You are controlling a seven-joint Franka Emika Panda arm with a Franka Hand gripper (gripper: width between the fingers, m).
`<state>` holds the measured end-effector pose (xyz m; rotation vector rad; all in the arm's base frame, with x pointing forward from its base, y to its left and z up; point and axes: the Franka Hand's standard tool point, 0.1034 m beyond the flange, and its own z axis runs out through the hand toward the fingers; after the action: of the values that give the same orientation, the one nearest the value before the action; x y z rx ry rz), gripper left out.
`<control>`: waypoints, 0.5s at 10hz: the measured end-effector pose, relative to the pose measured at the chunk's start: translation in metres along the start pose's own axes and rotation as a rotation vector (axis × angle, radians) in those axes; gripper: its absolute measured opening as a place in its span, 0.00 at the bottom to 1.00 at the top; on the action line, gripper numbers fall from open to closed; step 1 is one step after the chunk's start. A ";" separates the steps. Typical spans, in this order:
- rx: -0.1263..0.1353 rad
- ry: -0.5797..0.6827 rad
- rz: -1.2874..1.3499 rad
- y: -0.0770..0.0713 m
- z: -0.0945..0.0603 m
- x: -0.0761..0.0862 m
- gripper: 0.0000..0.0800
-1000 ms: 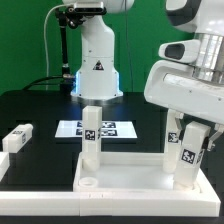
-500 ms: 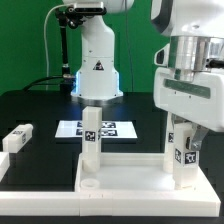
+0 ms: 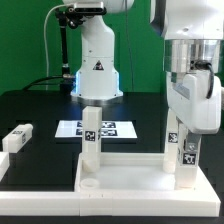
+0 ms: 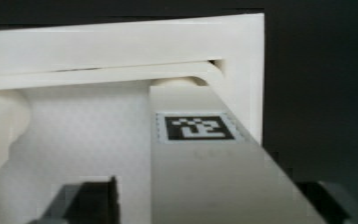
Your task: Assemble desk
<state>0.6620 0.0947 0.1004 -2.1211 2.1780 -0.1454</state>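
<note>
The white desk top (image 3: 130,178) lies at the front with its rim up. Three white tagged legs stand upright in it: one towards the exterior view's left (image 3: 90,138), two towards its right (image 3: 185,152). My gripper (image 3: 186,128) is over the nearer right leg and straddles its top. In the wrist view that leg (image 4: 220,165) runs between my two dark fingers (image 4: 92,203). A strip of tray floor shows between one finger and the leg, so the jaws stand open. A fourth leg (image 3: 17,138) lies on the table at the exterior view's left.
The marker board (image 3: 112,128) lies flat behind the desk top. The robot's white base (image 3: 96,68) stands at the back. The table is black, with a green wall behind.
The hand has twisted round and shifted towards the exterior view's left above the nearer right leg. That leg has turned and straightened; the other standing legs and the top stay put.
</note>
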 end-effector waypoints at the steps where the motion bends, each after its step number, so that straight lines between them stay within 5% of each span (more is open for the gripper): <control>1: 0.038 0.009 -0.167 -0.005 0.000 -0.003 0.75; 2: 0.099 0.020 -0.332 -0.009 -0.003 -0.005 0.75; 3: 0.124 0.031 -0.489 -0.005 -0.006 -0.003 0.80; 5: 0.115 0.040 -0.608 -0.003 -0.004 -0.002 0.81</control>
<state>0.6649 0.0968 0.1049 -2.6467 1.4268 -0.3460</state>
